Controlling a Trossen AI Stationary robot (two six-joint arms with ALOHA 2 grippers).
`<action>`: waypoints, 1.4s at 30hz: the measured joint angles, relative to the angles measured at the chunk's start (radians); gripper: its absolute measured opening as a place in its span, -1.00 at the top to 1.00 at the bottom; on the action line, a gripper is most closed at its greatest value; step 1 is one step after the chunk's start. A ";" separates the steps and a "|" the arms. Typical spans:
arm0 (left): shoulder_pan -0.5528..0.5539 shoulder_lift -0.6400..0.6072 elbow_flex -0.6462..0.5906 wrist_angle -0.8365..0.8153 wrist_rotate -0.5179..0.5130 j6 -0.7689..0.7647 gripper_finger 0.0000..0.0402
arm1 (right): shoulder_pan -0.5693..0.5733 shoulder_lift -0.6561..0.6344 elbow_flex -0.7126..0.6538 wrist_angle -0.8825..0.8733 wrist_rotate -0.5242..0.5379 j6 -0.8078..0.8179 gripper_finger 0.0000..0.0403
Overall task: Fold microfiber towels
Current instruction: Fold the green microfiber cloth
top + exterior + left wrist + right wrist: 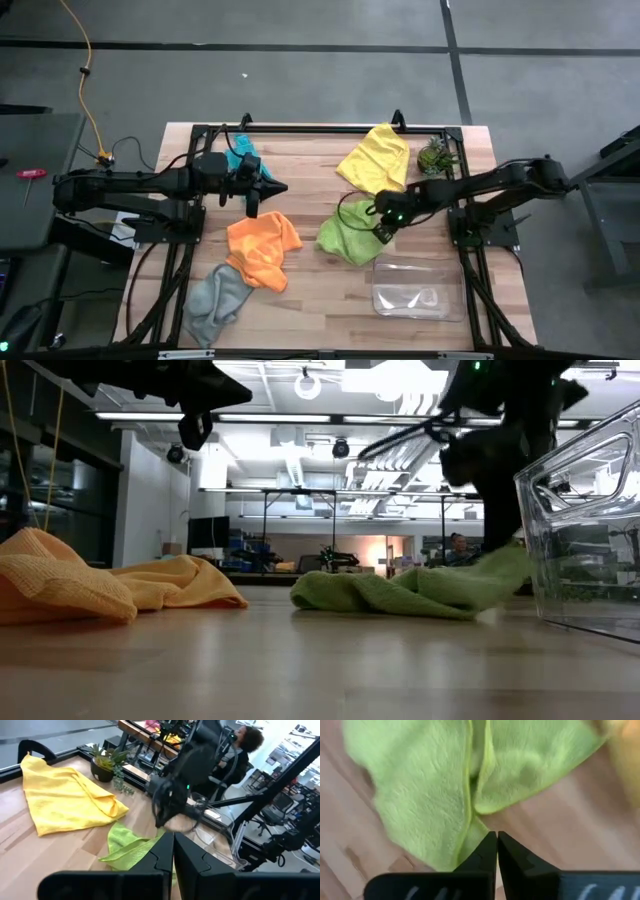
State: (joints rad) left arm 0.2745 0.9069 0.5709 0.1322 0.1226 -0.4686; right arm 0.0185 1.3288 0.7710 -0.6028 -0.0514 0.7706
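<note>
Five towels lie on the wooden table: yellow (378,158) at the far side, lime green (345,238) in the middle, orange (262,245) to its left, grey (215,298) at the near left, and teal (243,157) under my left arm. My right gripper (384,230) is shut on the lime green towel's right end. My left gripper (278,187) is shut and empty. It hovers above the table just beyond the orange towel, and its fingers (173,855) point toward the right arm. My right gripper pinches a narrow folded edge of the lime green towel (479,831) between its two fingers, coming from above and slanting down. That end rises a little toward the gripper (505,565). The remainder of the towel lies crumpled on the table (400,592).
A clear plastic tray (410,290) (590,530) stands at the near right, close beside the right gripper. A small potted plant (436,155) stands at the far right next to the yellow towel. A person (245,740) sits in the room beyond the table.
</note>
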 joint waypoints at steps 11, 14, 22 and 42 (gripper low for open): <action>0.000 0.043 0.000 0.180 -0.030 0.040 0.99 | -0.018 -0.159 0.181 -0.017 0.107 -0.133 1.00; 0.000 0.077 0.000 0.261 -0.030 0.091 0.99 | -0.018 -0.149 0.282 -0.015 0.107 -0.260 1.00; 0.001 0.132 0.000 0.372 -0.030 0.105 0.98 | -0.002 -0.105 0.528 -0.003 0.112 -0.496 1.00; -0.057 0.482 0.001 0.336 -0.044 0.059 0.71 | 0.113 0.199 0.556 -0.235 0.020 -0.445 1.00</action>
State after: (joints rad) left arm 0.2179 1.3889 0.5720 0.4684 0.0784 -0.4096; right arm 0.1312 1.5282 1.3273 -0.8379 -0.0311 0.3254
